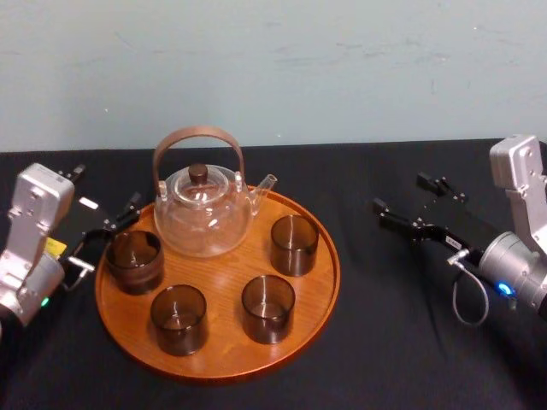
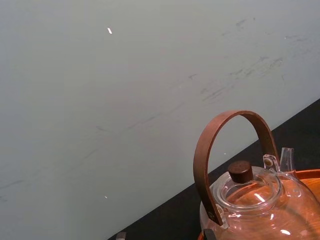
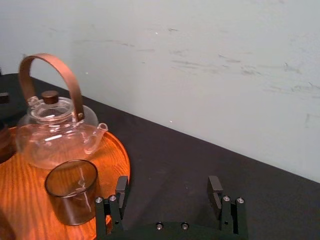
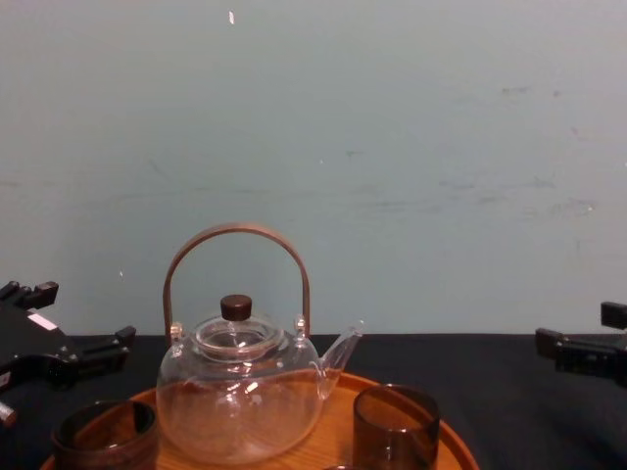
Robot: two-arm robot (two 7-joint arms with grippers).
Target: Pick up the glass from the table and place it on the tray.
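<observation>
Glass (image 1: 134, 260) — dark, smoky, short cylinder — stands upright on the tray (image 1: 224, 346), long axis vertical, mouth up. It sits hard against the tray's left rim, with the teapot (image 1: 205, 213) just beside it to the rear right.

Left hand (image 1: 111, 235) hangs just off the tray's left edge, next to the glass, fingers spread and holding nothing. Seen from the chest, it is above and left of the glass.

Also on the tray, all upright: right rear glass (image 1: 294, 244), front right glass (image 1: 267, 307), front left glass (image 1: 179, 319). Narrow gaps between them; bare wood shows mostly at the middle and the front rim.

Right hand (image 1: 410, 198) is well right of the tray over bare black worktop (image 1: 402, 325), fingers wide apart and empty. Open worktop lies on that side and in front of the tray. Behind, the worktop's far edge meets a pale wall (image 1: 273, 68).
</observation>
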